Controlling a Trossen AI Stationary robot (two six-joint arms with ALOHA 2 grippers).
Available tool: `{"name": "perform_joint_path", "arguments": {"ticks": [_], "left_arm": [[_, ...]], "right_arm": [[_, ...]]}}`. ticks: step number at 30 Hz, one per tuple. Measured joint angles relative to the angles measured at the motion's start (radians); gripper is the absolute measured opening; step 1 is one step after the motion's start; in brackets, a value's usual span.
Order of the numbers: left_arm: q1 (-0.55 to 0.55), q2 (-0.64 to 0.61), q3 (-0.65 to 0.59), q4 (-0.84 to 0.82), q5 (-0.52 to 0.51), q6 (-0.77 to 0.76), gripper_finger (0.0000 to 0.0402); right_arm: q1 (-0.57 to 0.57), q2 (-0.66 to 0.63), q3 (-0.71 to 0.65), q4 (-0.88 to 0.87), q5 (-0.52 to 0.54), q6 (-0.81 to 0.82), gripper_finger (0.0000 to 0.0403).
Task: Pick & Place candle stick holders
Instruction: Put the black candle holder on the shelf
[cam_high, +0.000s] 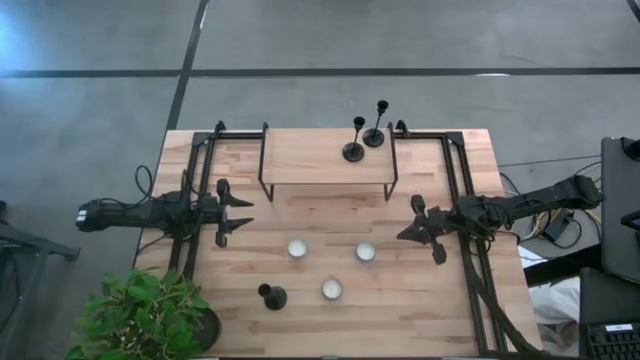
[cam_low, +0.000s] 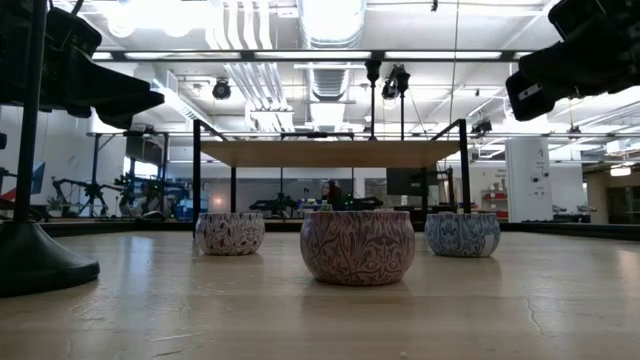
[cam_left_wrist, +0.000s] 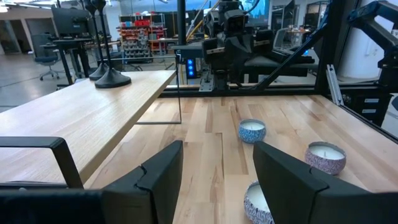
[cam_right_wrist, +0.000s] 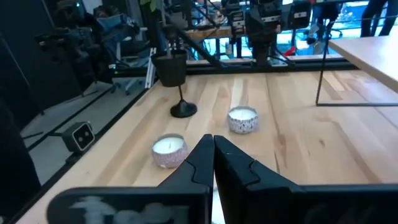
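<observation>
1. The landmark is a small raised wooden shelf on thin black legs, standing at the far middle of the counter.
2. Two of the candle stick holders stand upright on the shelf's right end: one nearer the front edge and one just behind it, close together; whether their bases touch is unclear.
3. The third candle stick holder stands on the counter well in front of the shelf, toward its left side.
4. Three patterned candle tins with white wax sit between the shelf and the counter's front edge: one, one and one.
5. The left gripper waits left of the shelf's front corner, fingers spread apart and empty.
6. The right gripper sits off the shelf's right front corner, fingers pressed together with nothing between them.
7. A potted plant stands at the counter's corner, far from the shelf.
</observation>
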Motion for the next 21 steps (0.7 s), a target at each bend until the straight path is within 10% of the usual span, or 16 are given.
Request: {"name": "perform_joint_path", "arguments": {"ticks": [21], "left_arm": [[0.000, 0.000, 0.000, 0.000, 0.000, 0.000, 0.0202]], "right_arm": [[0.000, 0.029, 0.126, -0.005, 0.031, 0.094, 0.0008]]}}
